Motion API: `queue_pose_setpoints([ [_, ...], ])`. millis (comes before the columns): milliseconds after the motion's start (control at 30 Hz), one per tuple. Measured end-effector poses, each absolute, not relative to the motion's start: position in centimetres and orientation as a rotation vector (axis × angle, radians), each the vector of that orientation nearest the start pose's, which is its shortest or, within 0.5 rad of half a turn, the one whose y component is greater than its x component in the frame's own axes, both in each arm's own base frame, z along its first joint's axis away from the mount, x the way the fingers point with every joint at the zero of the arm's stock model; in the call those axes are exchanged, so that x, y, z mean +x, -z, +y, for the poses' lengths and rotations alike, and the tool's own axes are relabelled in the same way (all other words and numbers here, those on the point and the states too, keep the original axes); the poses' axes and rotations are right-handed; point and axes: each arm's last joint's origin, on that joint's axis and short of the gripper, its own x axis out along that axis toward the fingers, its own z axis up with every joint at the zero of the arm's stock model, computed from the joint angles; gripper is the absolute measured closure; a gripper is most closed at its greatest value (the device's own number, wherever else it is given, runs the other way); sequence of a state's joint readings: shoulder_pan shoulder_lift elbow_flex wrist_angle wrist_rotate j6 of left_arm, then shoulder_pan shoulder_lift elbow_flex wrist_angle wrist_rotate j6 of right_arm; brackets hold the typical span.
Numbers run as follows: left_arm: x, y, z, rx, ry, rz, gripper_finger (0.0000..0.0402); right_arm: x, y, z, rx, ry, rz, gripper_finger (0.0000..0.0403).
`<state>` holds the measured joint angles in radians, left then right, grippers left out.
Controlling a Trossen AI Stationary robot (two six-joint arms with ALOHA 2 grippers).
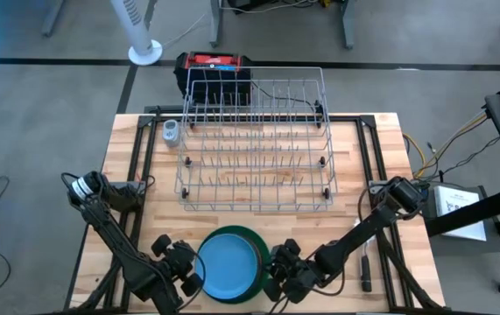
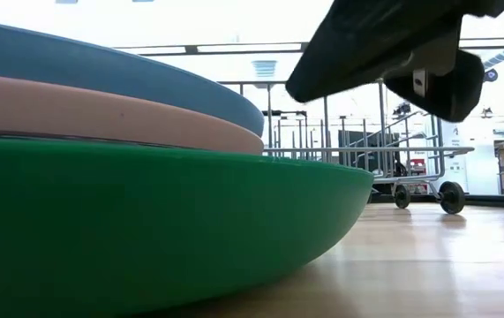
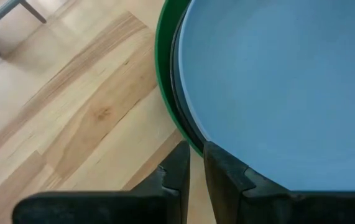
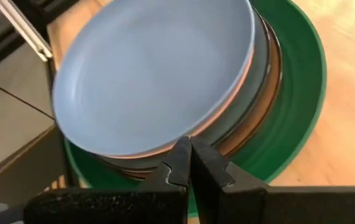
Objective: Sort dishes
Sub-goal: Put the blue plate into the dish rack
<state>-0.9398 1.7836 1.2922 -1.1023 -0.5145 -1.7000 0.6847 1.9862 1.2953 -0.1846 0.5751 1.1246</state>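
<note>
Green, smooth and shallow, the largest plate sits at the near edge of the wooden table as the base of the stack, so the smaller ones nest inside its rim. My left gripper is at the stack's left rim, fingers nearly pressed together with a thin slit between them; I judge they hold the light blue top plate by the edge. On top lies the light blue plate, matte and round, over a pale pink plate; below that, dark orange-brown plates show as a brownish rim, though I cannot count them. My right gripper is at the stack's right rim, fingers pressed together and empty, probably placed to steady the pile. Far behind stands the grey wire rack, thin-barred and open, where plates would slot upright.
</note>
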Motion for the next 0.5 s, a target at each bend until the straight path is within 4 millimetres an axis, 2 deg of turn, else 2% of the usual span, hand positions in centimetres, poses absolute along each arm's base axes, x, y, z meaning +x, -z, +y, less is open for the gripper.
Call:
queue_pose_setpoints([
  [267, 19.97, -20.63, -24.80, -0.415, -0.648, 0.966, 0.0365, 33.38, -15.30, 24.60, 0.548, 0.309, 0.675, 0.0403],
  [500, 19.99, -20.65, -24.82, -0.416, -0.645, 0.965, 0.0365, 33.82, -15.50, 24.53, 0.561, 0.296, 0.644, 0.0403],
])
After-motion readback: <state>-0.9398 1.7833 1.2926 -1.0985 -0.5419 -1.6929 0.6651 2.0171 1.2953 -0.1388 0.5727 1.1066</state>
